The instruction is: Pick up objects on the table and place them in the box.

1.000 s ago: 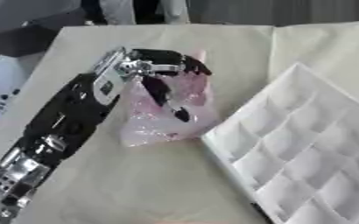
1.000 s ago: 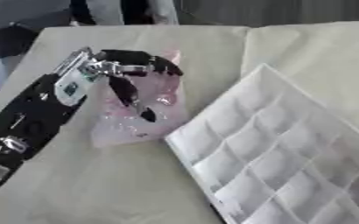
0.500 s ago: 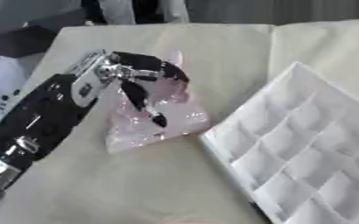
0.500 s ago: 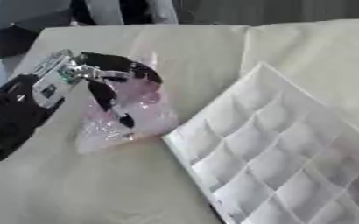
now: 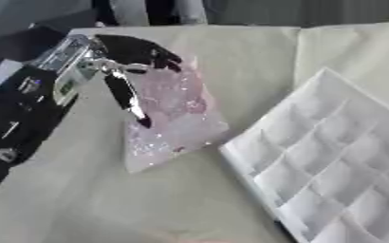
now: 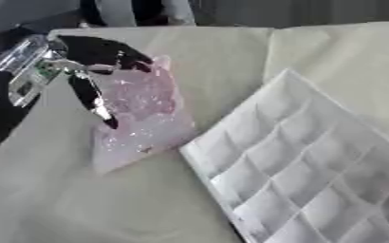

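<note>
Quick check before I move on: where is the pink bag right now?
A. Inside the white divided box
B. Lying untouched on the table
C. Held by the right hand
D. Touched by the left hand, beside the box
D: the left hand has its fingers spread on the top of the pink bag, which lies left of the white divided box.

The robot's left arm (image 5: 19, 111) is mostly black and thick. Near the wrist (image 5: 69, 59) it has shiny silver metal parts. The left hand (image 5: 127, 57) has thin black fingers (image 5: 125, 95).
</note>
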{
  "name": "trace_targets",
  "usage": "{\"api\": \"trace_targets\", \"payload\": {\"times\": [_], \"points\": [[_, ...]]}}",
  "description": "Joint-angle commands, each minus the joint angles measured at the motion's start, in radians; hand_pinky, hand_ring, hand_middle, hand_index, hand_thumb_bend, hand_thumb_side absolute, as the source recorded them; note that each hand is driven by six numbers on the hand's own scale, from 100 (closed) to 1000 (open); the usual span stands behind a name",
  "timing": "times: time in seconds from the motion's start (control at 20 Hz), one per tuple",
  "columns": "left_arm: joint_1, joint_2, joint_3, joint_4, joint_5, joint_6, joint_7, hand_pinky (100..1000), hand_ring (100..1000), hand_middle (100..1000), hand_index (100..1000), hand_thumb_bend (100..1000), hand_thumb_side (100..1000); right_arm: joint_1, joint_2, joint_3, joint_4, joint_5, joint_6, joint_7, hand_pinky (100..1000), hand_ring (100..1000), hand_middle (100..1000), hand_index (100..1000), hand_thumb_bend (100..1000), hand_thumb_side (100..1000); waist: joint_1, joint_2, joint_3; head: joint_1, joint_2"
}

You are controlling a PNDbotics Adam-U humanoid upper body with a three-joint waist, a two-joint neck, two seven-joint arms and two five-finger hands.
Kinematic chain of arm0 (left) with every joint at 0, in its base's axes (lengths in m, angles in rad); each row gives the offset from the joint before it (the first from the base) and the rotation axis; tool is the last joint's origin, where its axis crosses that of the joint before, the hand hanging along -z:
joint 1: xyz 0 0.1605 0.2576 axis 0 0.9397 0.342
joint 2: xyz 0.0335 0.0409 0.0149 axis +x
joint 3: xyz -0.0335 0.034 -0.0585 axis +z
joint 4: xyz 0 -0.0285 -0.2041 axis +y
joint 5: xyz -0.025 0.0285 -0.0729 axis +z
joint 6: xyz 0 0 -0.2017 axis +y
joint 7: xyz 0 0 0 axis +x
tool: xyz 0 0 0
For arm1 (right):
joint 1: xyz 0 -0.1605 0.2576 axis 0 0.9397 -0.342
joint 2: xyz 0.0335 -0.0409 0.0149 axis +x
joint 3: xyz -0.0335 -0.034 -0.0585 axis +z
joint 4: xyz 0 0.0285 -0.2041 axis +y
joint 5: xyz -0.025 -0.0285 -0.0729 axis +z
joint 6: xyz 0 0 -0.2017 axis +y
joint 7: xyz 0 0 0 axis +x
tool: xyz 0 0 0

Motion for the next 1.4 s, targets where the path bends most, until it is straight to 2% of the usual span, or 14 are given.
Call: {"api": "trace_targets", "payload": {"times": [0.05, 0.5, 0.85, 1.05, 1.2, 1.4], "points": [[0.001, 0.051, 0.010, -0.002, -0.068, -0.005, 0.034, 986, 1000, 1000, 1000, 1000, 744, -0.012, -0.018, -0.002, -0.023, -0.007, -0.003, 0.001, 595, 665, 629, 685, 434, 765, -0.003, -0.014, 0.001, -0.008, 0.002], [0.000, 0.039, 0.009, 0.003, -0.094, -0.001, 0.088, 965, 998, 1000, 1000, 1000, 767, -0.014, -0.022, -0.001, -0.027, -0.012, -0.007, 0.007, 595, 665, 628, 683, 434, 765, 0.000, -0.008, -0.002, -0.012, 0.010], [-0.028, -0.080, 0.030, 0.010, -0.102, 0.035, 0.186, 917, 954, 966, 1000, 1000, 738, -0.023, -0.016, 0.000, -0.032, -0.017, -0.009, 0.008, 594, 663, 627, 681, 434, 765, -0.006, 0.002, -0.009, -0.017, 0.010], [-0.042, -0.152, 0.049, 0.027, -0.084, 0.061, 0.192, 817, 896, 932, 1000, 1000, 677, -0.032, -0.011, 0.003, -0.036, -0.022, -0.010, 0.011, 592, 661, 626, 679, 434, 765, -0.009, 0.008, -0.014, -0.021, 0.012], [-0.044, -0.184, 0.060, 0.079, -0.068, 0.073, 0.191, 796, 873, 914, 1000, 1000, 673, -0.037, -0.006, 0.004, -0.039, -0.027, -0.009, 0.012, 591, 660, 625, 677, 434, 765, -0.010, 0.010, -0.019, -0.022, 0.010], [-0.042, -0.191, 0.068, 0.161, -0.057, 0.070, 0.199, 802, 867, 905, 1000, 1000, 685, -0.047, -0.002, 0.009, -0.048, -0.041, -0.009, 0.016, 586, 656, 622, 674, 434, 765, -0.011, 0.015, -0.025, -0.023, 0.012]]}}
